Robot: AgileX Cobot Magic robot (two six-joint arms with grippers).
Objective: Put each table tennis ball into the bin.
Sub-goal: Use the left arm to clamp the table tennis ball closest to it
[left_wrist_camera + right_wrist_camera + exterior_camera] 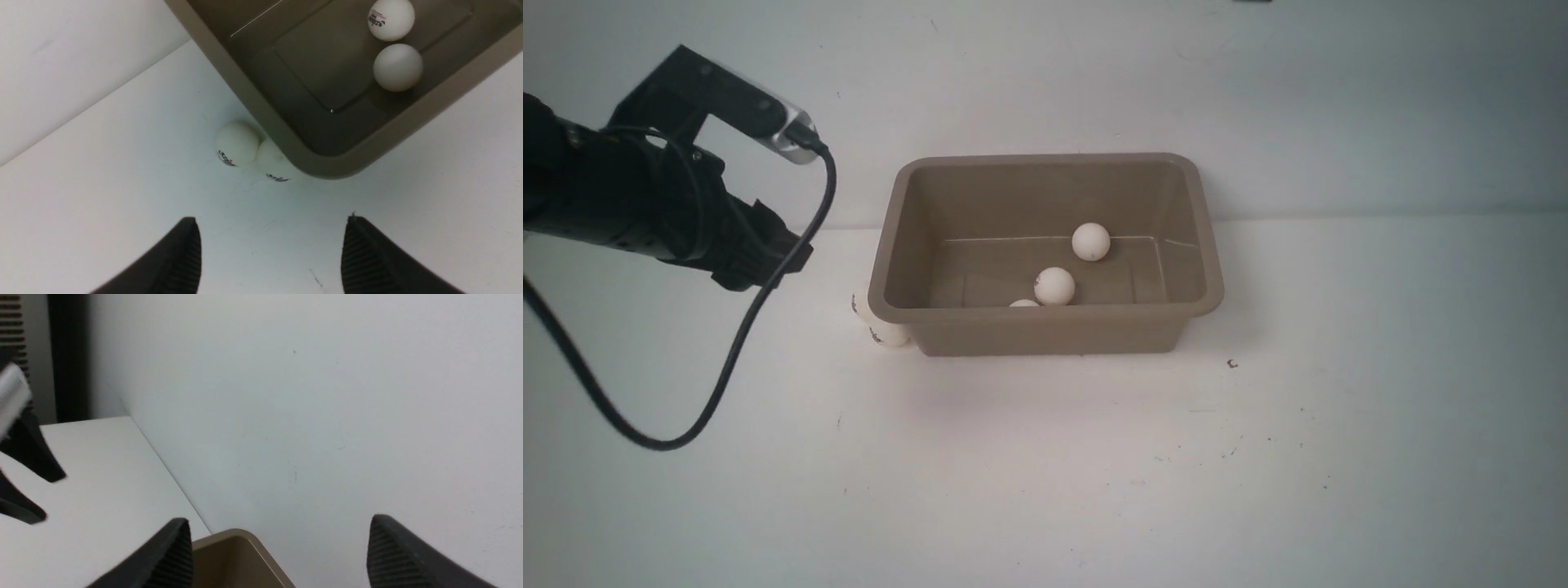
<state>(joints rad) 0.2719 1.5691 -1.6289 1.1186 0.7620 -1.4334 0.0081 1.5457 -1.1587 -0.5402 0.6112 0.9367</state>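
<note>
The taupe bin (1045, 336) stands in the middle of the table. Three white table tennis balls lie in it: one at the back (1090, 242), one in the middle (1054, 286), one half hidden behind the front wall (1023, 304). Two more balls (889, 333) (858, 304) rest on the table against the bin's front left corner. In the left wrist view they (236, 143) (273, 163) touch each other under the bin's rim (327, 168). My left gripper (270, 220) is open and empty, above the table short of these balls. My right gripper (280, 519) is open and empty.
A white wall runs behind the table. The left arm (645, 196) and its hanging cable (727, 359) fill the left side. The right arm is out of the front view. Its wrist view shows one corner of the bin (233, 547), the wall and the left gripper's fingers (24, 477).
</note>
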